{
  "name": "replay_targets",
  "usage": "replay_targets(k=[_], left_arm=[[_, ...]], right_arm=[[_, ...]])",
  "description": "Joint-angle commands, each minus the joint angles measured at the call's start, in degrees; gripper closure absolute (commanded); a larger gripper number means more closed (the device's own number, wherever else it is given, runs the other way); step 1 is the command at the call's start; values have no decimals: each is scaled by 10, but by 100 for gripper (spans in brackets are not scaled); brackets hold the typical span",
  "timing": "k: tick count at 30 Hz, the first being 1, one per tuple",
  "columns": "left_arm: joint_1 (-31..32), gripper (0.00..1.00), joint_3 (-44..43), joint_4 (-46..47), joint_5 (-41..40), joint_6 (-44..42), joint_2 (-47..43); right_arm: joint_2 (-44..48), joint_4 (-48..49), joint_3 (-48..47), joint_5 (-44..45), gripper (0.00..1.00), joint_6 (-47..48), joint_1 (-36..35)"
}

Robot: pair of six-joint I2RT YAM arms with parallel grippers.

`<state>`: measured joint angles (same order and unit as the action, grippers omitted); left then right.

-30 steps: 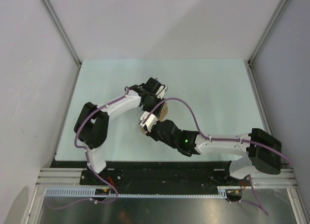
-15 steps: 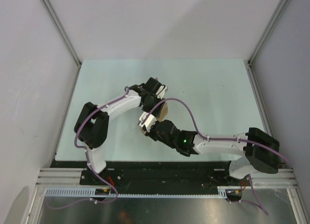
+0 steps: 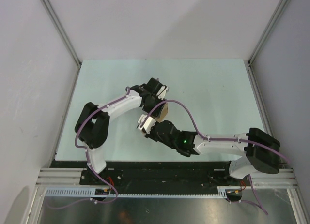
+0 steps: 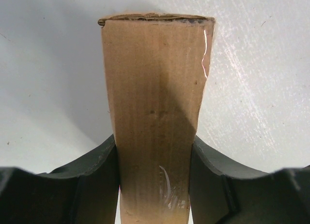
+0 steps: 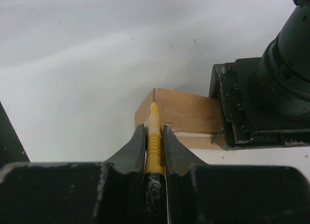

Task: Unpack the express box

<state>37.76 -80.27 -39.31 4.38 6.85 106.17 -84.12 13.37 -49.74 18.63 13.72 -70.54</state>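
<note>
Seen from above, the express box (image 3: 164, 109) lies largely hidden beneath two crossing wrists; the left wrist view shows the left gripper (image 4: 155, 151) clamping its sides, near end cut off; the right wrist view shows the right gripper (image 5: 154, 137) pinching a yellow utility knife (image 5: 154, 149), tip at the box's corner just ahead, contents unseen.

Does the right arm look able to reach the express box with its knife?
Probably yes: the right tool is shut on the yellow utility knife, whose tip already sits at the upper edge of the express box. The left tool grips the other end, leaving this corner uncovered.
</note>
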Motion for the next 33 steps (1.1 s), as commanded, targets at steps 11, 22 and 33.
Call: replay_targets(k=[11, 22, 33], left_arm=[[9, 87, 0, -22, -9, -63, 33], [16, 92, 2, -22, -20, -86, 43], [17, 93, -1, -23, -26, -85, 48]], right_arm=[[23, -108, -12, 96, 100, 113, -31], [29, -169, -13, 131, 100, 163, -50], [54, -248, -13, 78, 100, 104, -50]])
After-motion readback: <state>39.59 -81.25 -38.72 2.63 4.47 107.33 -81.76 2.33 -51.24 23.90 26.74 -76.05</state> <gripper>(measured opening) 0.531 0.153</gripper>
